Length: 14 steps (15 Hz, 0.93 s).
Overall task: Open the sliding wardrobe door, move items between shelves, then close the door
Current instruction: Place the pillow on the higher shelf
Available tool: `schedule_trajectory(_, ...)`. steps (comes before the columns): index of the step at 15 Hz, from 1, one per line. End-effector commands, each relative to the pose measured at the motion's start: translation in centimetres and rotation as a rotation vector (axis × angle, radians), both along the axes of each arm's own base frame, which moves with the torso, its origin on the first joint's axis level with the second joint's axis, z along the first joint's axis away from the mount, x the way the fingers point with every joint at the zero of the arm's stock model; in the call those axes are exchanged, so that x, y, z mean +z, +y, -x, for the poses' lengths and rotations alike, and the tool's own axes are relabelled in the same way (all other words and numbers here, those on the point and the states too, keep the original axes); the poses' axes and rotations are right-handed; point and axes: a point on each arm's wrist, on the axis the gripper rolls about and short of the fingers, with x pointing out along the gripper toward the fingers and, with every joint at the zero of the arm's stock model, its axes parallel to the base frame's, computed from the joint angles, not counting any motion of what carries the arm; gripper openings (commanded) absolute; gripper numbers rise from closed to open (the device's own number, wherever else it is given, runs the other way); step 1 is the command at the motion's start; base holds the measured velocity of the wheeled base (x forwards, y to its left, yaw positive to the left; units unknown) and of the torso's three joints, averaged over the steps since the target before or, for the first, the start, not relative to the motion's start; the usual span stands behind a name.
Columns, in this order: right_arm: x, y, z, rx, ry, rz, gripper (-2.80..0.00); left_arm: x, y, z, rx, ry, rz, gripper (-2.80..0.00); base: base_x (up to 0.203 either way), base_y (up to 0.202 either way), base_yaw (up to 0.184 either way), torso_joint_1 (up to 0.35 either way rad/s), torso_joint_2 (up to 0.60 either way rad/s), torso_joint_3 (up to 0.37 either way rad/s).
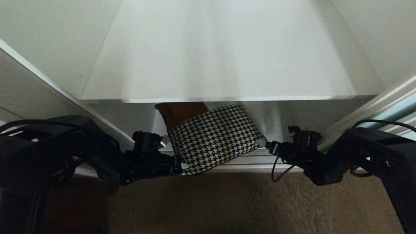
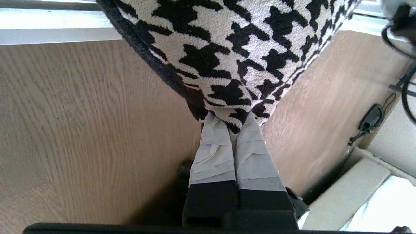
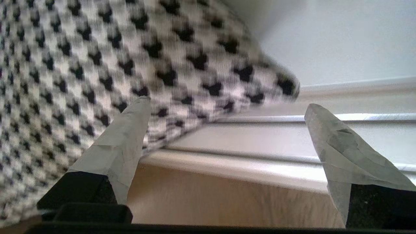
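Left gripper (image 2: 232, 125): fingers pressed together, pinching the front corner of the houndstooth bundle (image 1: 213, 138); in the left wrist view the taped fingertips (image 2: 216, 146) bite the dark-edged corner of the fabric over the wood floor (image 2: 81, 113).
Right gripper (image 3: 227, 110): fingers spread wide and holding nothing; one taped finger (image 3: 125, 136) stands in front of the bundle's side, whether touching it I cannot tell, and the other finger is clear of the cloth, in front of the white sill.
Bundle: it lies between the two grippers on the low board under the upper shelf (image 1: 227, 58), its front corner hanging past the sill toward the left gripper.
Second bundle (image 1: 180, 112): a dark brownish piece just behind the houndstooth one, farther from both grippers, partly hidden under the shelf.
Door (image 1: 395, 107): its pale frame and glass show just beyond the right gripper, on the outer side.
Count: two grippers, two bundles, one door, one upper shelf and one low board.
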Motion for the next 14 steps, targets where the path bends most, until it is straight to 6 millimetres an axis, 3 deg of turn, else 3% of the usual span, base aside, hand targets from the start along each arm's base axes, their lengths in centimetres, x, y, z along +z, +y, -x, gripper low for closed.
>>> schedule_trajectory(1,-0.2,-0.2,0.9,0.02,-0.003,-0.01,0.0,-0.2,-0.1,0.0,-0.002,0.003,0.003,-2.8,0.0,0.0,0.0,0.0,0.0,0.0)
schedule_trajectory(11,-3.1,0.8,-2.4,0.021,-0.002,-0.01,0.0,-0.2,0.0,0.1,-0.004,0.001,0.002,-2.8,0.0,0.0,0.0,0.0,0.0,0.0)
schedule_trajectory(14,-3.1,0.9,-2.9,0.022,-0.005,-0.012,0.0,-0.2,0.0,0.1,-0.005,0.001,0.001,-2.8,0.0,0.0,0.0,0.0,0.0,0.0)
